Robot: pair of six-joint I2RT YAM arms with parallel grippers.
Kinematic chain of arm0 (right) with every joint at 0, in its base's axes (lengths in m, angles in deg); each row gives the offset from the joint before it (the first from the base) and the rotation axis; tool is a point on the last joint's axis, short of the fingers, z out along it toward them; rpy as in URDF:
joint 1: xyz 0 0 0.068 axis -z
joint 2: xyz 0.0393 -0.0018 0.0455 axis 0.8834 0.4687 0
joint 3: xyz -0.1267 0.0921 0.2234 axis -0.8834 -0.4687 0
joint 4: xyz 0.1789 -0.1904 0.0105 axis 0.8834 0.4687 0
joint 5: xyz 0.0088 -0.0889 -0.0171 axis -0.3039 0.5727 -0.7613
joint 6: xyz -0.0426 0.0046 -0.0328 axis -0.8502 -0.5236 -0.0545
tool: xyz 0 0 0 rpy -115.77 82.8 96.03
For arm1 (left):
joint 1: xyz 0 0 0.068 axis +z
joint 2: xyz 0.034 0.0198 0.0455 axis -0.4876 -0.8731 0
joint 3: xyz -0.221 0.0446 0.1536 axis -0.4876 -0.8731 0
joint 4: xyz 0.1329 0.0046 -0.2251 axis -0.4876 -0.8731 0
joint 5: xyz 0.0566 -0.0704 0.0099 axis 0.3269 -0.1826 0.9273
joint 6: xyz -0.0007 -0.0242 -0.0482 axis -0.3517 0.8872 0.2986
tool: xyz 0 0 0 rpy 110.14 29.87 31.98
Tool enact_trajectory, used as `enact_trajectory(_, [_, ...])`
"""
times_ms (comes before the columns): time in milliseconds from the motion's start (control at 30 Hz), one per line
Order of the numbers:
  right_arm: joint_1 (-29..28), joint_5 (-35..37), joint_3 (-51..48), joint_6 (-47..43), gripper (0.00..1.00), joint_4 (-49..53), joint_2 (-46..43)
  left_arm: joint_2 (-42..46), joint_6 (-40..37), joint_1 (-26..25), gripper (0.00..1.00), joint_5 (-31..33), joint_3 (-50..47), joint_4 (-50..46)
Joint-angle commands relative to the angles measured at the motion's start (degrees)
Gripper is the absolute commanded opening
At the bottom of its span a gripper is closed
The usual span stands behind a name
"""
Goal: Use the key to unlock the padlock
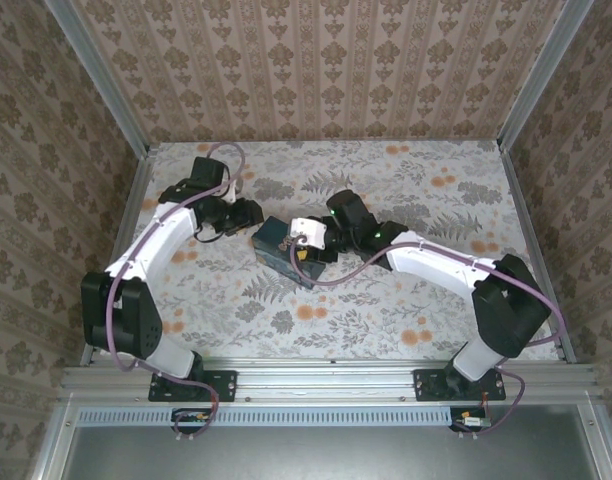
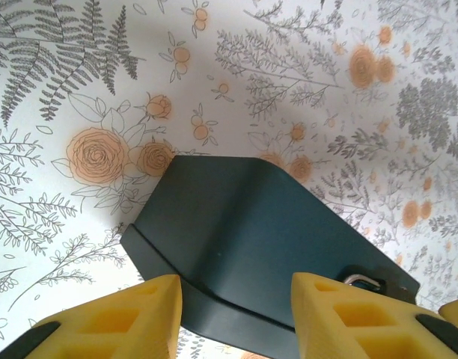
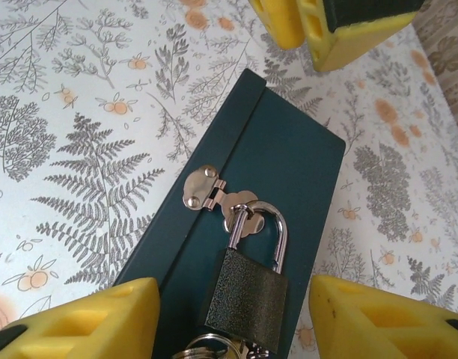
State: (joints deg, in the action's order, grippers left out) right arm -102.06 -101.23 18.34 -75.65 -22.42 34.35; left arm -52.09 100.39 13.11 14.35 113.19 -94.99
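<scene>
The left gripper (image 2: 236, 299) is open, yellow fingers (image 2: 124, 318) wide apart by the blue box (image 2: 244, 224), where a bit of the padlock (image 2: 361, 281) peeks out. The right wrist view shows the padlock whole, hooked shut on the box clasp (image 3: 206, 191), between the fingers of the open right gripper (image 3: 233, 314)

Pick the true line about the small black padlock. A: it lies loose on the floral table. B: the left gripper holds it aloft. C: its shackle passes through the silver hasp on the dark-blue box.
C: the metal shackle of the small black padlock loops through the silver hasp on the dark-blue box.
</scene>
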Motion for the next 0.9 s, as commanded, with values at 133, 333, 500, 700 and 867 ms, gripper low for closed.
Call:
enact_trajectory(133, [0.4,4.0,7.6,0.6,0.44,10.0,6.6,-3.0,-5.8,0.3,0.42,0.6,2.9,-2.3])
enact_trajectory(333, [1.0,4.6,12.5,6.7,0.24,13.7,8.4,-4.0,-6.8,0.6,0.42,0.2,2.5,-1.9])
enact_trajectory(500, [1.6,3.8,13.9,12.7,0.21,14.6,7.7,-3.8,-6.8,1.2,0.41,-0.4,1.1,-0.6])
enact_trajectory(700, [2.5,0.7,14.6,19.9,0.15,16.0,7.4,-3.3,-6.5,1.7,0.41,-1.2,0.0,0.5])
enact_trajectory(867, [2.9,-2.7,16.7,37.1,0.14,19.2,7.5,-2.8,-6.4,1.7,0.42,-2.6,-1.0,2.5])
